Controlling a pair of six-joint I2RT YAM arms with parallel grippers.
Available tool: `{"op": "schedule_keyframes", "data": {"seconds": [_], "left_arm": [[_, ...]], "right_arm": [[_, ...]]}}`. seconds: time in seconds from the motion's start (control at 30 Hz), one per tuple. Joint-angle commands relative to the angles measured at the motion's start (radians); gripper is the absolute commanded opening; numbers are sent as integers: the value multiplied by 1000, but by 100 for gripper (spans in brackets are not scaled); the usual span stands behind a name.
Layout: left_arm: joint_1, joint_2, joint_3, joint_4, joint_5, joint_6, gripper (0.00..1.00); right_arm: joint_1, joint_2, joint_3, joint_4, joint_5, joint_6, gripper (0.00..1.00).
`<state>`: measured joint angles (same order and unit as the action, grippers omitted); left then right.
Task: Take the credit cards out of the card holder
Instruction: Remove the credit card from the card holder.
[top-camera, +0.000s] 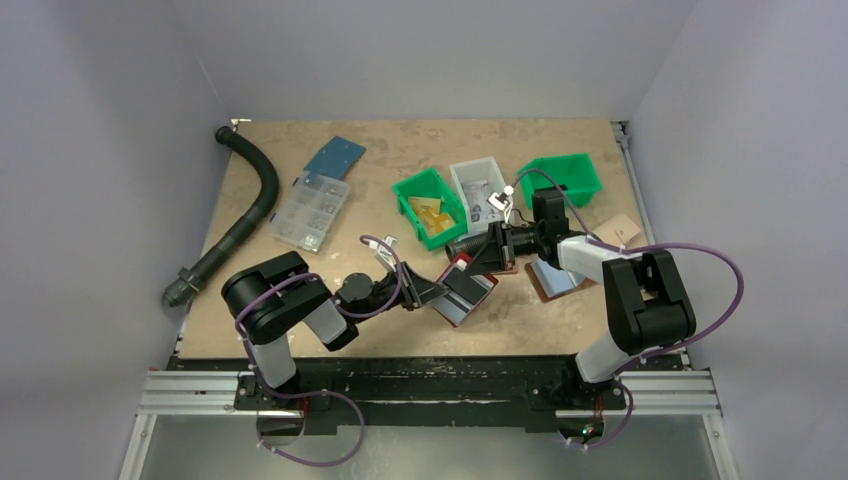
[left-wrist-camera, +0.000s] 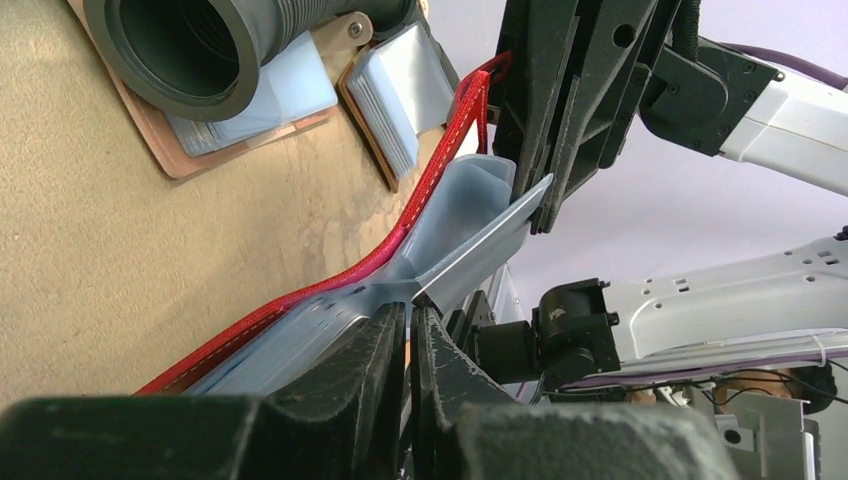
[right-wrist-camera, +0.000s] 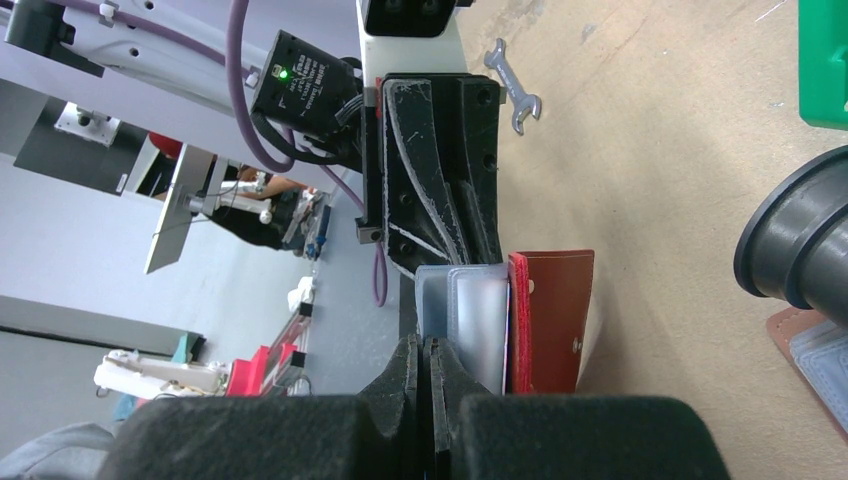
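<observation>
**Q:** Where is the holder, and what hides it?
**A:** The dark red holder (top-camera: 468, 287) is held open between the two claws, over the table (top-camera: 420, 140). From above, the left claw (top-camera: 437, 292) and right claw (top-camera: 478, 262) cover much of it. Its red edges, pale strips and a dark panel show. Whether it touches the table cannot be told.

**Q:** Does the left wrist camera show more?
**A:** Yes. It shows the red stitched edge and shiny pale pockets spread in a V. The left claw's fingers (left-wrist-camera: 385, 340) are slightly apart at the fold. A flat, straight-edged pale sheet, likely a card (left-wrist-camera: 485, 240), rises from that fold, its lower end hidden by the fingers. The right claw pinches the holder's upper flap, beside a bright red tab (left-wrist-camera: 490, 75).

**Q:** And the right wrist camera?
**A:** Its own fingers (right-wrist-camera: 405, 370) are closed, tips at the edge of the pale layers. Which layer lies between them is hidden. Only this view shows the holder's red outside with a small stud. A wrench (right-wrist-camera: 515, 92) lies on the table beyond the holder, and it cannot be made out from above.

**Q:** What sits near the holder?
**A:** To its right, a brown folder (top-camera: 553, 283) lies half under the right arm. Behind it stands a green bin (top-camera: 400, 190). A black ribbed tube (left-wrist-camera: 190, 55) lies just behind it, partly hidden under the right arm.
</observation>
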<state>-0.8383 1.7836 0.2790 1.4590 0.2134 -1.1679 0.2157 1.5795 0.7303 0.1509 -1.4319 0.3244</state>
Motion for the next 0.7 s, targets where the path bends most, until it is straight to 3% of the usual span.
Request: {"op": "schedule_keyframes", "data": {"seconds": [0.0, 0.1, 0.2, 0.67], "left_arm": [[-1, -8, 13, 307, 15, 5, 19], [-2, -6, 12, 306, 5, 4, 32], [-2, -13, 18, 298, 2, 7, 38], [-6, -15, 69, 300, -5, 20, 42]], "right_arm": [[-3, -1, 2, 21, -40, 7, 0], [-3, -4, 3, 22, -44, 8, 0], [-3, -6, 3, 22, -46, 11, 0], [-3, -13, 3, 29, -48, 22, 0]]}}
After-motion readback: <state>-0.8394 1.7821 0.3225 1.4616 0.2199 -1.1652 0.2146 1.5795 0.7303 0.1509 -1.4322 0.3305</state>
